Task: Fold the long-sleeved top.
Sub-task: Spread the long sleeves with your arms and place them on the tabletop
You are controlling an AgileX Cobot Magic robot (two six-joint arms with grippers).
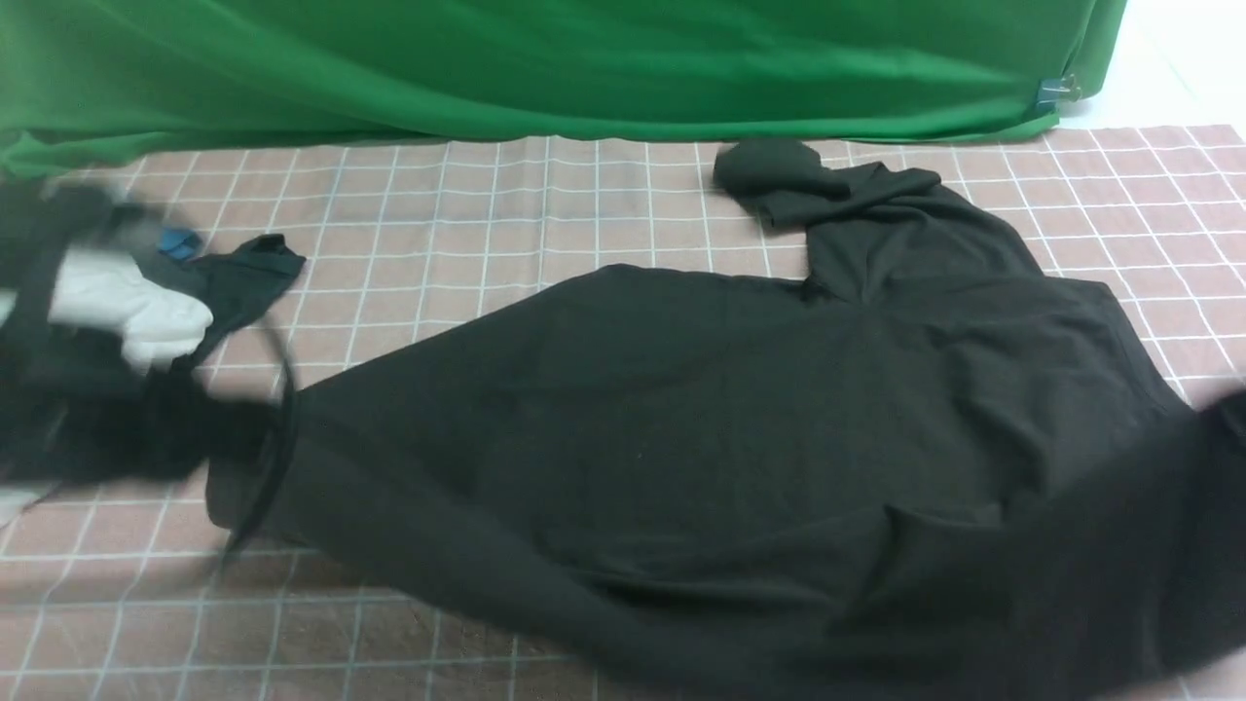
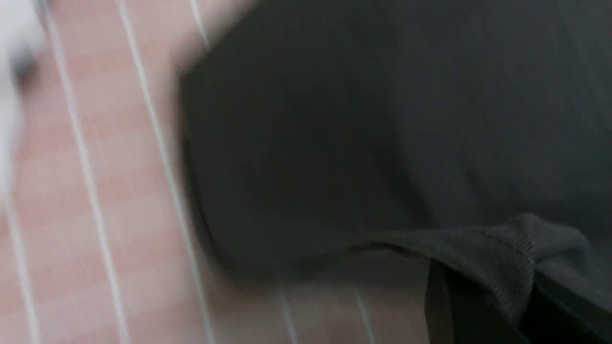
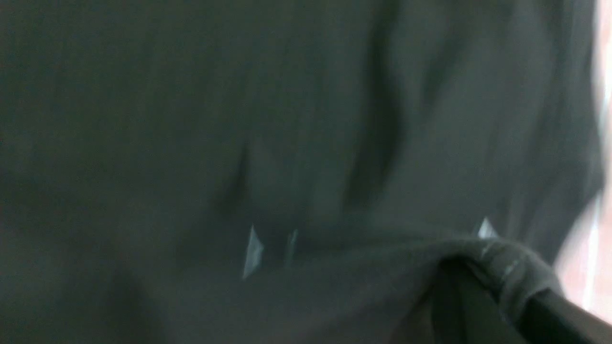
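The long-sleeved top (image 1: 730,419) is a big black garment spread across the checked table, with one sleeve bunched at the back (image 1: 779,175). My left arm (image 1: 117,428) is a dark blur at the top's left end. In the left wrist view my left gripper (image 2: 507,296) is shut on a stitched fold of the top (image 2: 502,258). At the front right edge the top's lifted cloth is blurred too. The right wrist view shows my right gripper (image 3: 507,296) shut on a rolled edge of the top (image 3: 502,258).
A white cloth bundle (image 1: 136,307) and a small dark cloth (image 1: 248,273) with a blue piece (image 1: 178,243) lie at the far left. A green backdrop cloth (image 1: 545,68) hangs along the back. The pink checked tablecloth (image 1: 487,224) covers the table.
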